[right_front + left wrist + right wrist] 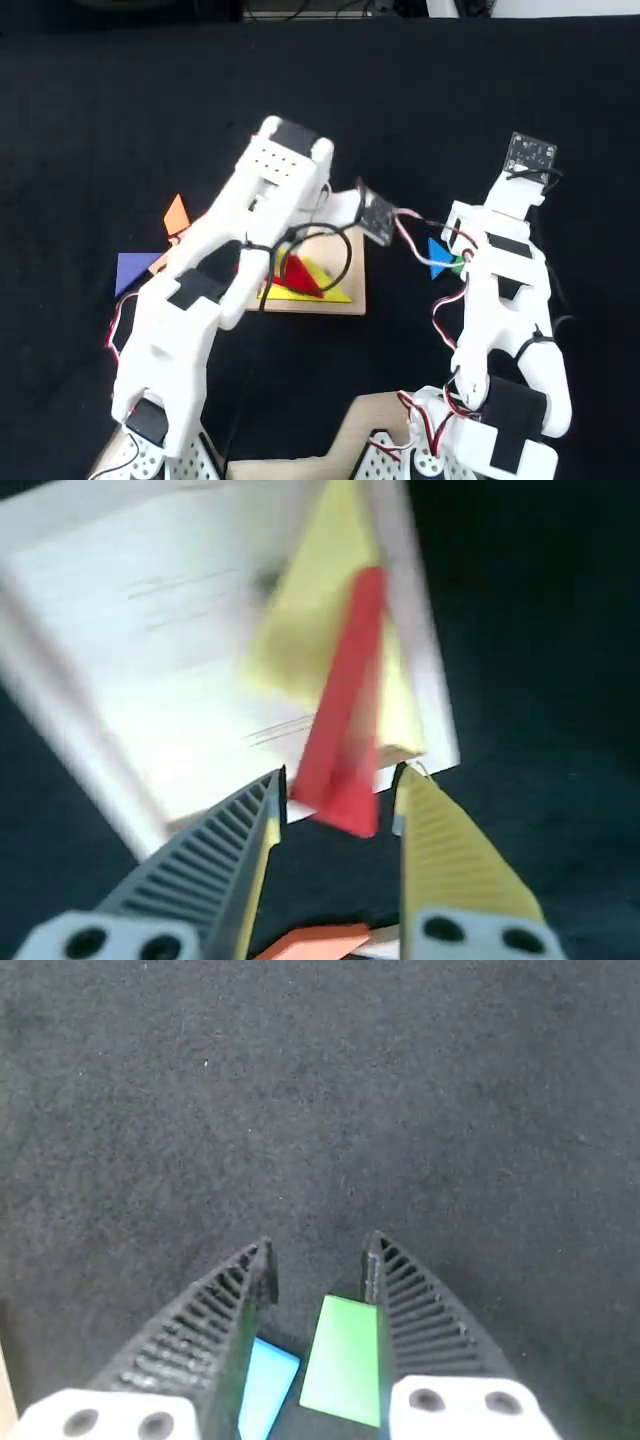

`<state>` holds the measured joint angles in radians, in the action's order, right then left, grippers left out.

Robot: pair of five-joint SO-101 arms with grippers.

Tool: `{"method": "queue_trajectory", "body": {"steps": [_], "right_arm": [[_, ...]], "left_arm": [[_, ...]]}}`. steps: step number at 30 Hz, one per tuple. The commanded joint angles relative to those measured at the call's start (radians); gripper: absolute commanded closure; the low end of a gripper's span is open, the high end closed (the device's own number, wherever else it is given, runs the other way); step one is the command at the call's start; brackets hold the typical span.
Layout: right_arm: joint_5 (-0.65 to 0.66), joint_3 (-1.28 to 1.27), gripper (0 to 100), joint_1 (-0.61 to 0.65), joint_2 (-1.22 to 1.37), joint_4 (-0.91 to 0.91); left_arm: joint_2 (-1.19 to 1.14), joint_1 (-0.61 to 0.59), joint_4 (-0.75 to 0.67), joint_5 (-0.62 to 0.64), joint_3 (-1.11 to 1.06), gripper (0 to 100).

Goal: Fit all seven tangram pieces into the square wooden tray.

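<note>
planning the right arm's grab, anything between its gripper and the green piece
Nothing visible. The green piece lies on the cloth right under the open right gripper, with the blue piece beside it.

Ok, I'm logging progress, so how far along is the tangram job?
Done: the yellow triangle lies in the wooden tray. In hand: the left tool is at the red triangle, which overlaps the yellow one. Left: the orange piece and purple piece on the cloth, and the blue piece and green piece beneath the open right tool.
</note>
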<state>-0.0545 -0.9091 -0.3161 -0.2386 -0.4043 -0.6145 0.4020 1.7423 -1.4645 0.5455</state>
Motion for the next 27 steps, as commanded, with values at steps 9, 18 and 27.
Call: {"method": "queue_trajectory", "body": {"steps": [9,18,27], "right_arm": [[-0.003,0.012,85.1,0.014,0.001,0.020],[-0.003,0.012,85.1,0.015,-0.004,0.017],[-0.002,0.010,85.1,0.041,-0.002,0.014]], "left_arm": [[0.020,-0.082,0.020,0.186,0.124,81],[0.566,-0.068,-0.034,0.267,-0.659,96],[0.821,-0.067,-0.643,0.717,-1.187,97]]}}
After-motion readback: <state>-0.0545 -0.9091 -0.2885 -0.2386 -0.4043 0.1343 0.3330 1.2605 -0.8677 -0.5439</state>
